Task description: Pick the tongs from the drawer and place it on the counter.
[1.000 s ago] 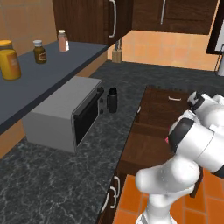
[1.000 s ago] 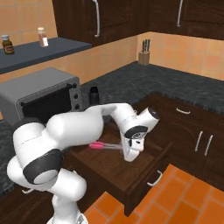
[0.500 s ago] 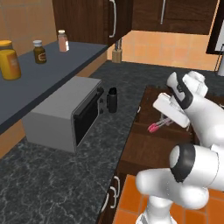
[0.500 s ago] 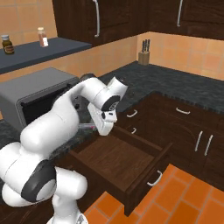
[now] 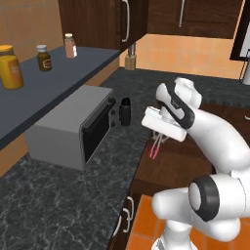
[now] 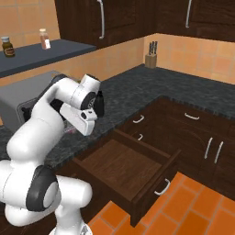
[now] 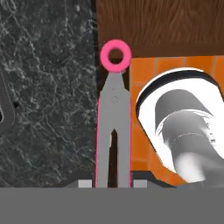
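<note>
Tongs position: the tongs [image 7: 114, 131] stick out sideways from the gripper [image 7: 113, 183], pink ring end farthest from the fingers, arms running back between them.
Long axis: across the gripper's own reach; in the left base view the tongs [image 5: 157, 145] point down from the hand.
Grip state: fingers pressed together on the tongs' arms; tongs carried clear of any surface.
Key relation: the counter [image 7: 48, 87] lies to one side of the tongs in the hand view, its edge running just beside them; the tongs sit over the seam between the counter and the front of the cabinet below, so the coming move looks like a sideways shift toward the stone.
Drawer: the drawer [image 6: 133, 174] stands pulled out and bare, below and well to the gripper's side away from the counter.
Arm pose: folded high, elbow up, wrist bent so the hand [image 6: 80, 117] tips downward near the counter's [image 5: 73, 195] edge.
Uncertainty: how high the tongs' tip hangs above the counter is hard to judge; probably still well above.
Nearby: toaster oven [image 5: 73, 129] stands close beside the gripper, on the counter.
</note>
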